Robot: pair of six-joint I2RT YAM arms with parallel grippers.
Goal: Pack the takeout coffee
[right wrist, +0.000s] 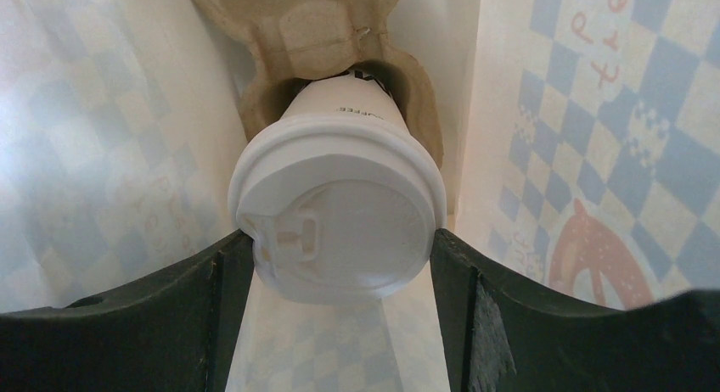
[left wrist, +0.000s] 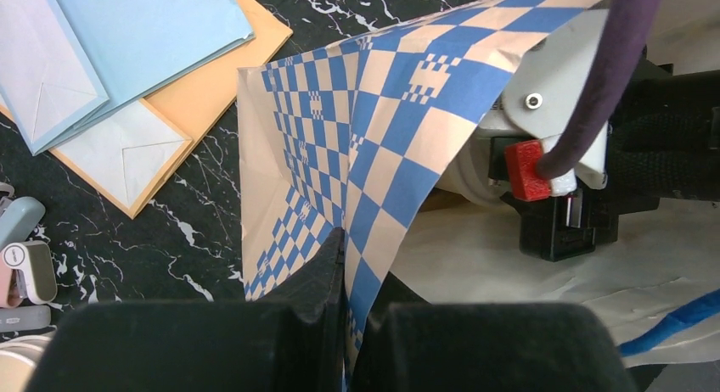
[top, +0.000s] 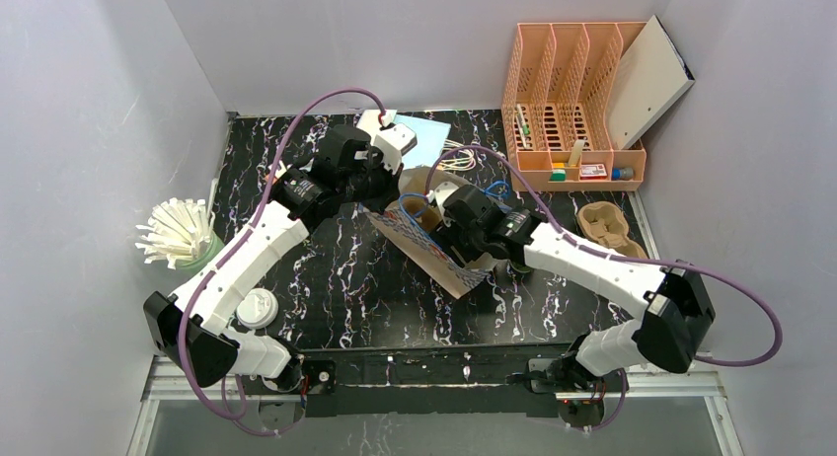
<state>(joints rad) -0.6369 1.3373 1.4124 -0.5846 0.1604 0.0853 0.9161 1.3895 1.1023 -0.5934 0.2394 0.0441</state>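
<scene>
Top view, 9 o'clock edge of the black marbled surface [top: 345, 288]: light green straw holder [top: 178, 234], full of white straws, well apart from the rest.

Toward 11 o'clock, flat on the surface: envelopes [left wrist: 127, 53], pale blue over white and tan.

Near centre: blue-and-tan checked paper bag [left wrist: 382, 112], lying tilted between the two arms.

Left tool [left wrist: 344, 265]: pressed together, pinching the bag's edge. Paper sandwiched between both fingers, mouth of the bag lifted. At 2 to 3 o'clock in the left wrist view, the right arm's wrist reaching in at the bag's mouth.

Inside the bag, right wrist view: checked paper walls at 9 and 3 o'clock. Dead centre, the takeout coffee [right wrist: 335, 197], white lid facing the camera. Pale cup side behind the lid, dark only at the base. Base seated in a socket of a pulp carrier [right wrist: 306, 27] at 12 o'clock.

Right tool [right wrist: 340, 248]: spread wide around the lid, one finger at 9 o'clock, the other at 3 o'clock. Both touching the lid's rim, gripping the cup.

Top view, 3 o'clock of the bag: second pulp carrier [top: 604, 227] on the surface.

At 1 o'clock, against the back wall: orange file organiser [top: 572, 91], small items in its front tray.
</scene>
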